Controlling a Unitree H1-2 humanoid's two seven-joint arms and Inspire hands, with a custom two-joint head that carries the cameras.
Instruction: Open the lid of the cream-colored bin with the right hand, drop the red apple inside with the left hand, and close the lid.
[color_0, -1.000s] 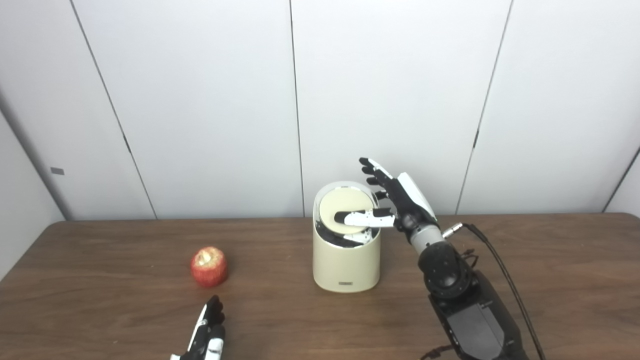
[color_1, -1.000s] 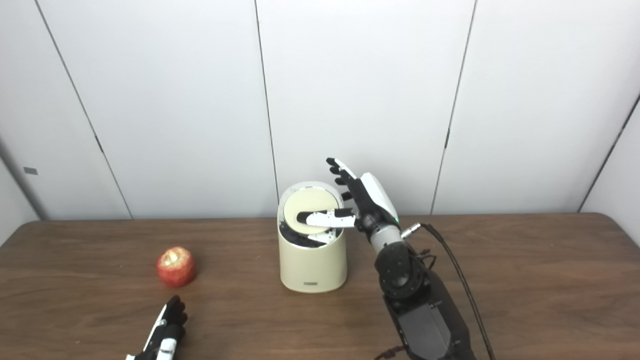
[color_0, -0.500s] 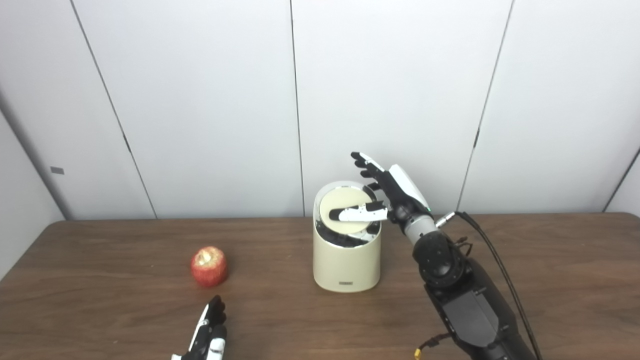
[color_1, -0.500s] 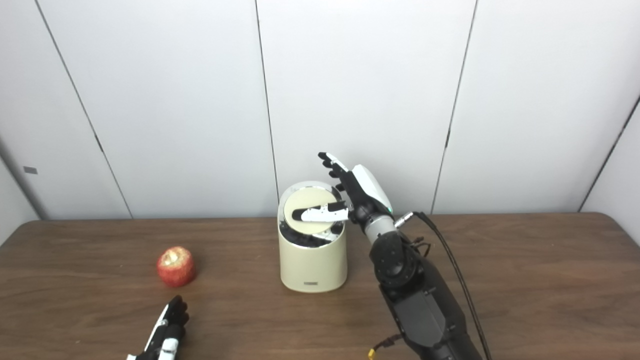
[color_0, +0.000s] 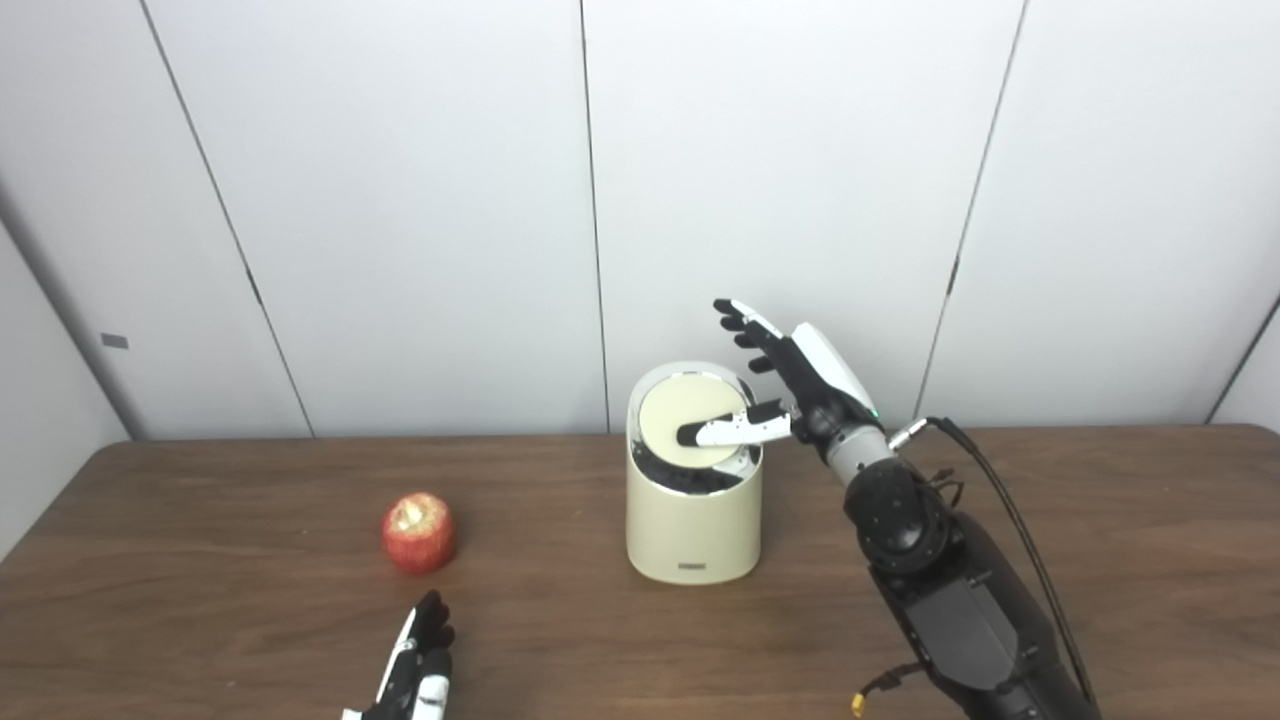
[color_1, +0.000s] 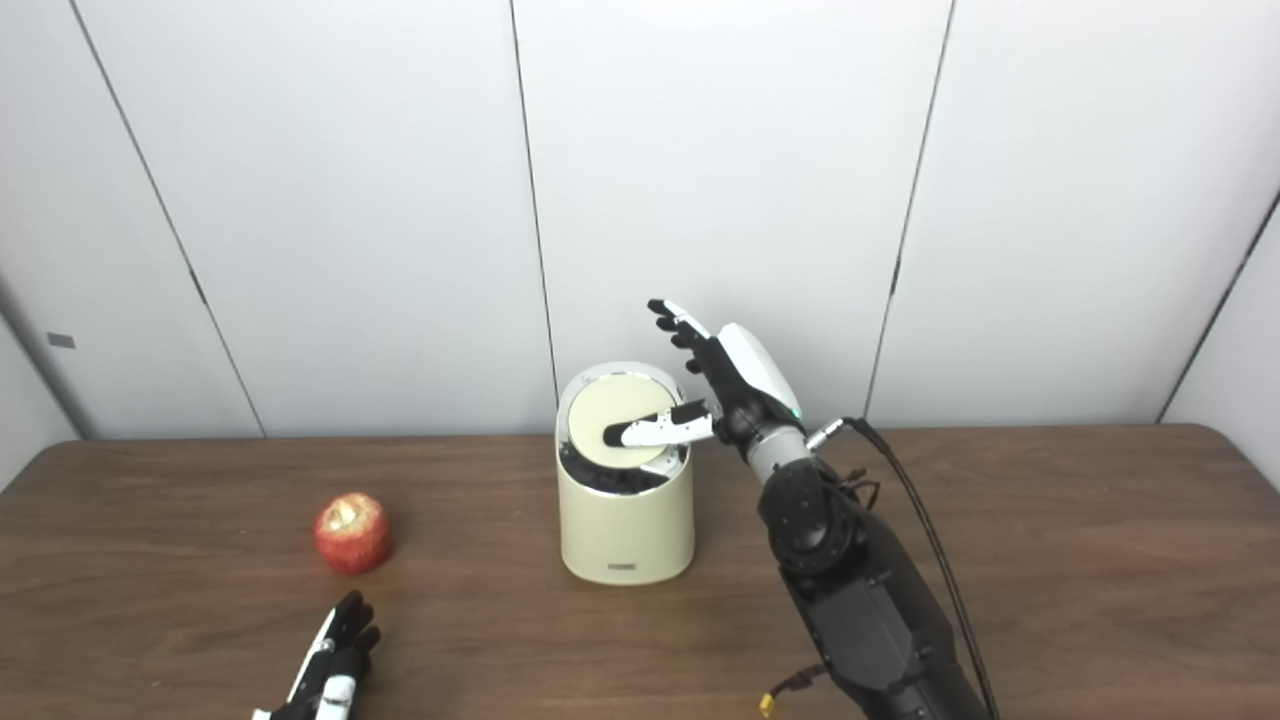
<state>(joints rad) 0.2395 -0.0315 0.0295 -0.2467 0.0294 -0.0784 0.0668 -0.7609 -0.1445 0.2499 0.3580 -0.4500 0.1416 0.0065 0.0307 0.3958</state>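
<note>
With its thumb laid across the tilted lid (color_0: 690, 425) of the cream-colored bin (color_0: 692, 530) and fingers spread, holding nothing, the right robot hand (color_0: 790, 385) has drawn slightly back, the lid still closed, while the red apple (color_0: 418, 532) waits on the counter (color_0: 200, 590) beyond the open, empty left robot hand (color_0: 415, 670).

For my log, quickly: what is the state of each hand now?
Left hand: open, holding nothing, above the table near the red apple.
Right hand: open, fingers apart, thumb over the bin lid, gripping nothing.
</note>
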